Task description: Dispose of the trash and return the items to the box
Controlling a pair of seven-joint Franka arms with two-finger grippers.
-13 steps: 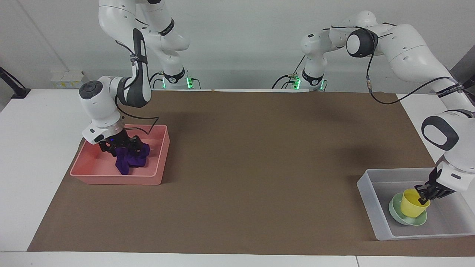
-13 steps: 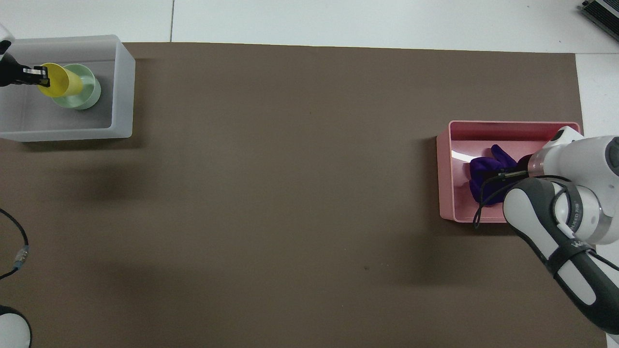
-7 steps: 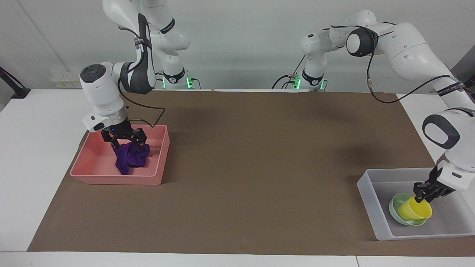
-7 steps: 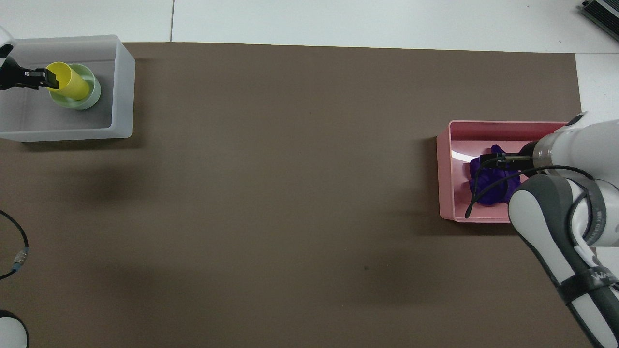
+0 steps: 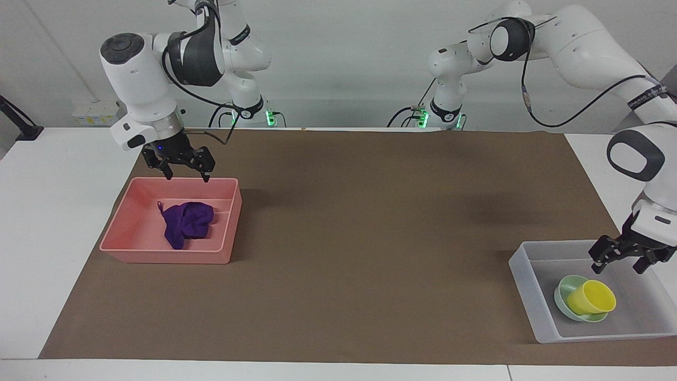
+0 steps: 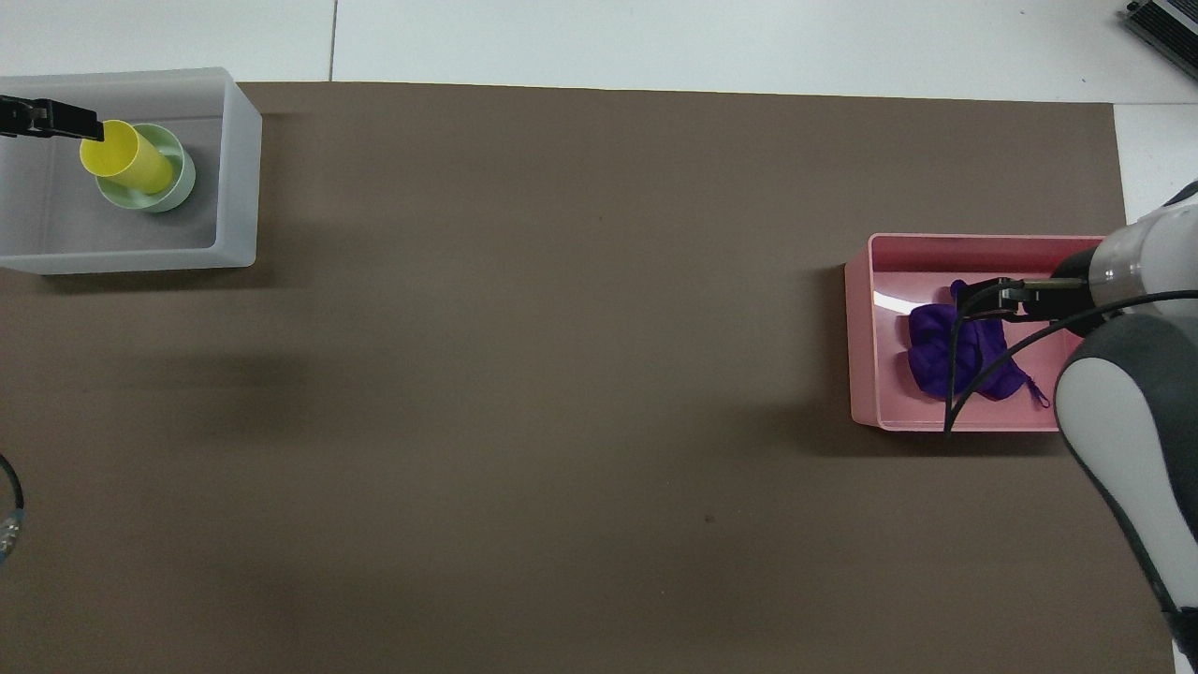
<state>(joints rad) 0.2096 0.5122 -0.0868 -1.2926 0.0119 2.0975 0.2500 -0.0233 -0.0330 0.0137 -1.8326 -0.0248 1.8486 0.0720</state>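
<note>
Facing view, L to R: right gripper [image 5: 184, 173] hangs over pink bin [image 5: 121, 233], fingers spread, empty — purple rag [image 5: 186, 223] lies loose inside. Toward left arm's end, left gripper [image 5: 622, 260] hangs over translucent box [image 5: 529, 288], fingers apart, nothing held; yellow cup [image 5: 592, 302] rests tilted in green bowl [image 5: 566, 290] in box. Judgement: all placed, task approx. done — next move: both arms clear off.

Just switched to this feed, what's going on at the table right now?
Both arms are up with open grippers, holding nothing. The right gripper hangs over the pink bin, where the purple rag lies loose. The left gripper hangs over the translucent bin, where the yellow cup lies tipped in the mint-green bowl. Nothing is left out on the brown mat.
</note>
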